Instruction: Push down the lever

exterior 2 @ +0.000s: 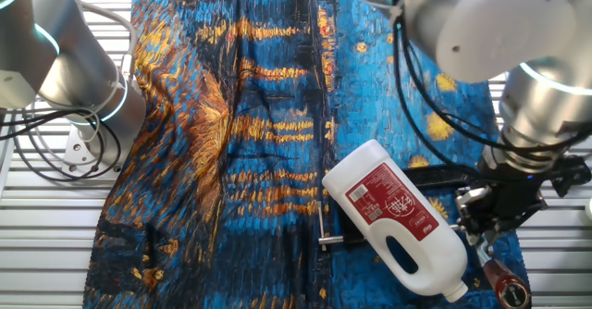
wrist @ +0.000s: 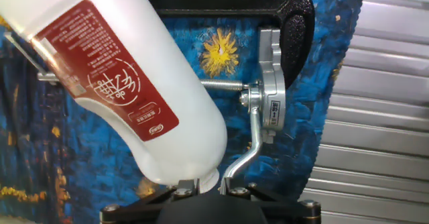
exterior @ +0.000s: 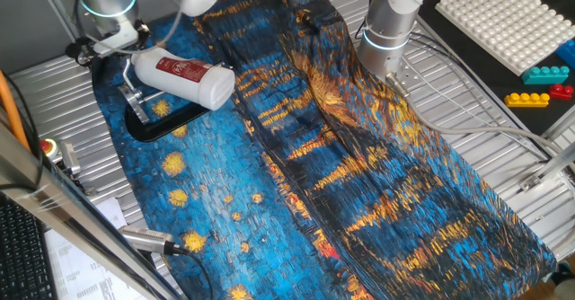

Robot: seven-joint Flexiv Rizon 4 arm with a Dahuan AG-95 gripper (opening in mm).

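Note:
The lever [wrist: 254, 138] is a thin silver bar on a black-based clamp [wrist: 295, 23]. It curves down from the silver clamp head towards my gripper [wrist: 204, 187]. My gripper's fingers stand close together and hold nothing, just above the bar. In the other fixed view my gripper [exterior 2: 481, 237] hangs over the bar, just up from its red-brown tip [exterior 2: 507, 286]. A white bottle with a red label [wrist: 120, 83] lies across the clamp, its neck touching or just off my fingers. In one fixed view the bottle [exterior: 184, 77] covers part of the clamp [exterior: 166, 122] and the lever is in sight.
A blue and yellow patterned cloth [exterior: 359, 174] covers the table. A second robot arm [exterior: 391, 22] stands at the back. A white peg board [exterior: 517, 22] and toy bricks [exterior: 539, 80] lie on the right. A red button [exterior: 47, 145] sits at the left edge.

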